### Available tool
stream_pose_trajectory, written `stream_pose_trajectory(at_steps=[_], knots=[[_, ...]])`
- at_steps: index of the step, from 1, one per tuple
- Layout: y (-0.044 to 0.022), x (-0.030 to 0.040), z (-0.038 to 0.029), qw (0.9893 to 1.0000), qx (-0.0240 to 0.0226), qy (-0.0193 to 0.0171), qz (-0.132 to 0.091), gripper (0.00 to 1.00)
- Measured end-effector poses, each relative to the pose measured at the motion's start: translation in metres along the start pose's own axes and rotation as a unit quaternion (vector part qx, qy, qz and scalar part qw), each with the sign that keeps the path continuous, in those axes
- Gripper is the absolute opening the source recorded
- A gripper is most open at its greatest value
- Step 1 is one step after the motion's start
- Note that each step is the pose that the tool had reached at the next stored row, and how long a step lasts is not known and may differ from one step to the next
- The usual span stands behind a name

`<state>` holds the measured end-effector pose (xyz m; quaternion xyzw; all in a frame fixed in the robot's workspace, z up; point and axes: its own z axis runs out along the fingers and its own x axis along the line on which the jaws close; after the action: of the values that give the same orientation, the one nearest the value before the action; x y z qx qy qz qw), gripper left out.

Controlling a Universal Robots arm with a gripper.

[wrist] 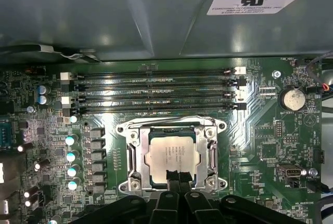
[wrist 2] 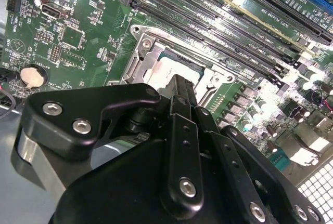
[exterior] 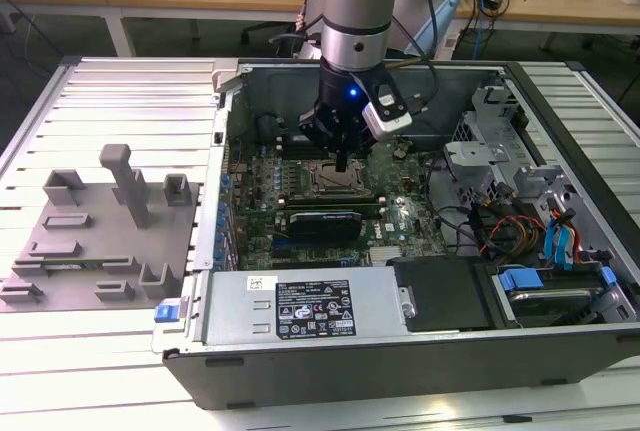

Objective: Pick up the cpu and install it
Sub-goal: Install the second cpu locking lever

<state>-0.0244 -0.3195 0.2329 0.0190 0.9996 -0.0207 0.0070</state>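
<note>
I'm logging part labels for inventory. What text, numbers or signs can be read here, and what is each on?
Nothing reads with confidence.
White label on the power supply cover: print too small.
White sticker on the case wall: too small.
Markings on the cpu: too faint.
Lettering on the motherboard by the coin cell: too small.
</note>
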Motion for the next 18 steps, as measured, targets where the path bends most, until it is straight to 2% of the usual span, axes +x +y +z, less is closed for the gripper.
stream_pose_trajectory(at_steps=[3, 7, 11, 16, 18], knots=[[-0.0002, 0.0, -0.0027, 1.0, 0.0001, 0.0001, 0.0, 0.11], [-0.0004, -0.0001, -0.01, 1.0, 0.0, 0.0, 0.0, 0.11], [-0.0014, -0.0002, -0.0104, 1.0, 0.0001, 0.0001, 0.0, 0.11], [-0.0193, -0.0008, -0.0095, 1.0, 0.0, 0.0, 0.0, 0.11], [-0.0239, -0.001, -0.0093, 1.0, 0.0001, 0.0, 0.0, 0.11]])
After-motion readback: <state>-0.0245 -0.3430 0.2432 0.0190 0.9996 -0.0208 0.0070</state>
